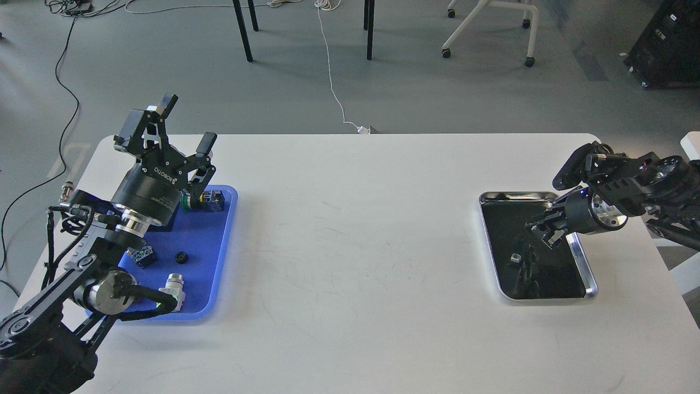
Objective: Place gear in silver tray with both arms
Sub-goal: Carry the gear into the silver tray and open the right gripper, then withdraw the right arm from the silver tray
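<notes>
Here the left gripper (pixel 187 125) hangs above the far end of the blue tray (pixel 205 284), which lies along the desk's left edge, and its two fingers are spread wide with nothing between them. A small black ring-shaped part, probably not the gear of this job, lies loose on the tray's floor, nearer the front edge than the claw. The silver tray (pixel 514 195) sits by the right edge, and the right gripper (pixel 547 231) hovers low over it. That claw is dark and seen at an angle, so I cannot tell whether it is parted or closed. A pale speck shows on the mirror bottom; whether it is an object or a reflection I cannot say.

The step in hand looks like the release of the gear into the silver tray. The right claw should open and let the gear go in the silver tray. It should stay over the tray as it opens and keep clear of the rim.
</notes>
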